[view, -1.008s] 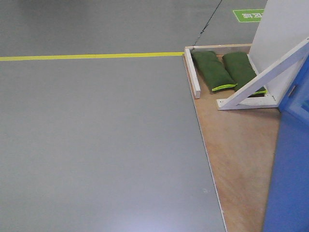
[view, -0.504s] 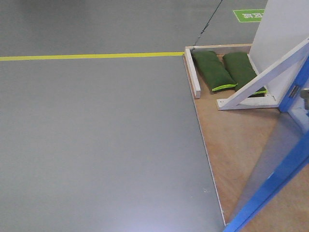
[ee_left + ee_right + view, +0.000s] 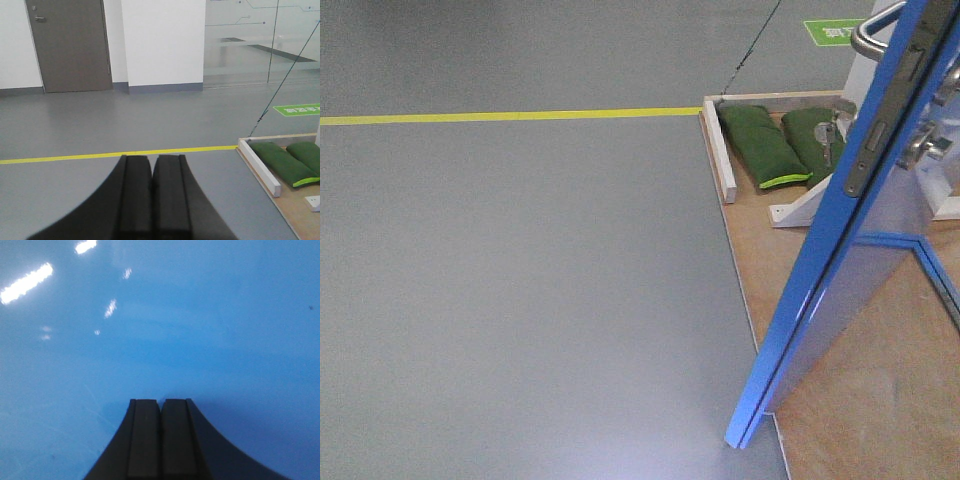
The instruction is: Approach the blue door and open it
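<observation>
Across the grey floor (image 3: 520,280) runs a yellow line (image 3: 500,116), meeting a plywood platform (image 3: 880,400) at the right. On it the blue door (image 3: 820,270) stands upright and swung open, its narrow edge with latch plate (image 3: 865,158) facing the front camera, bottom corner at the platform's left edge. A green floor sign (image 3: 832,31) carries unreadable white writing. The left hand (image 3: 152,200) and right hand (image 3: 161,440) are each pressed together; the right faces the door's panel.

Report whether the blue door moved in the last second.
Yes. The blue door has swung left across the plywood base, its edge now overlapping the green sandbags.
</observation>
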Controlling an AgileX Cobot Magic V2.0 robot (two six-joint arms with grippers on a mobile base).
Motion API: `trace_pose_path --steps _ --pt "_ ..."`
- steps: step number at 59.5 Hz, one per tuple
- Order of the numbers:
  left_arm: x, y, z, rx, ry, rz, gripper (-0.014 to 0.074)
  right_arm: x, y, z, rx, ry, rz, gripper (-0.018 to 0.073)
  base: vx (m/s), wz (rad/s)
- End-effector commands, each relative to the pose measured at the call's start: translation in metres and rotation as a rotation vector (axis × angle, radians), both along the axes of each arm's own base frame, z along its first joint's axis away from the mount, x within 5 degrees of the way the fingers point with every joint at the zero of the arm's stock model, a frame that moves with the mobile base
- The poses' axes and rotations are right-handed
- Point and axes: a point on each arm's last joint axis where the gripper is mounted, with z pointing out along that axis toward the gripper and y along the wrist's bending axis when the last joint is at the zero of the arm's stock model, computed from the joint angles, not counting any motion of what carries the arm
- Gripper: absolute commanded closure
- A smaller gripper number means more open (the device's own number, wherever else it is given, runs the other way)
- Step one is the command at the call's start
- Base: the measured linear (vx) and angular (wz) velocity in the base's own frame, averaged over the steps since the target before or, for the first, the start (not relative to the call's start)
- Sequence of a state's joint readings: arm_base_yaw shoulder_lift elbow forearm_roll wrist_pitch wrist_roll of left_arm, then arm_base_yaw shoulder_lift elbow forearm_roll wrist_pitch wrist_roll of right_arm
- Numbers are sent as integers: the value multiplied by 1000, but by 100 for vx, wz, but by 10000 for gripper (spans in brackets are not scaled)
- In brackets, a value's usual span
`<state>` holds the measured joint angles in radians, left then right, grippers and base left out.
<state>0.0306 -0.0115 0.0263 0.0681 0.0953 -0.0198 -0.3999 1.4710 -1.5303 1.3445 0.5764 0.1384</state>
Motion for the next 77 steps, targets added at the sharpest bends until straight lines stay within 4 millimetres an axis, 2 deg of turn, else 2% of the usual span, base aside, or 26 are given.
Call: trace_pose_path --steps 1,13,77 --pt "-3 -1 18 -4 -125 -6 524 -6 18 20 10 -70 37 561 0 0" --pt "-3 -1 18 -4 -125 -6 524 -1 34 18 16 -64 90 561 0 0" --pt "-3 -1 18 -4 -125 -6 524 -1 34 18 16 -64 90 561 0 0"
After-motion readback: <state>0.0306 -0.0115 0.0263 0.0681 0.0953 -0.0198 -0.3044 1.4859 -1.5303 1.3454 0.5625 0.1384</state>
